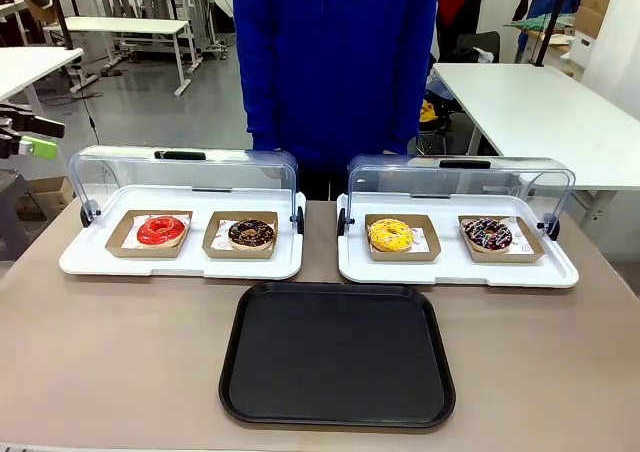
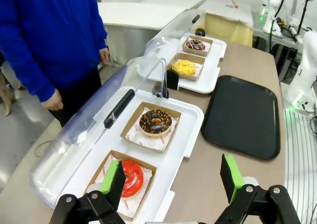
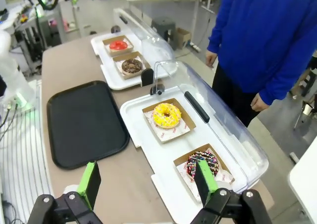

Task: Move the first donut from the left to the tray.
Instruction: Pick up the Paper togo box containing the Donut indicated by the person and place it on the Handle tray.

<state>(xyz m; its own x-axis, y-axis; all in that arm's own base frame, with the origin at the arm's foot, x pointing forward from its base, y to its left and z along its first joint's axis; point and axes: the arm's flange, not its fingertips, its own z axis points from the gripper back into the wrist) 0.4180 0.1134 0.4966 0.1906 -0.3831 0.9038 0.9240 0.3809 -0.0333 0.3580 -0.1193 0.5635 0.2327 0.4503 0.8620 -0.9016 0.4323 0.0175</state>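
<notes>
The red-iced ring donut (image 1: 162,230) lies in a shallow brown cardboard tray at the left end of the left white display tray, whose clear lid is raised. In the left wrist view the red donut (image 2: 132,178) sits just beyond my left gripper (image 2: 172,177), which is open above the table, one green pad overlapping it. The black tray (image 1: 337,354) lies at the table's near middle, bare. At the far left edge of the front view the left gripper (image 1: 40,137) hangs high. My right gripper (image 3: 148,180) is open high to the right of the right display tray, out of the front view.
A chocolate donut (image 1: 251,233) sits beside the red one. The right display tray (image 1: 455,270) holds a yellow donut (image 1: 390,234) and a dark sprinkled donut (image 1: 488,234). Both clear lids stand open at the back. A person in blue (image 1: 335,62) stands at the far side.
</notes>
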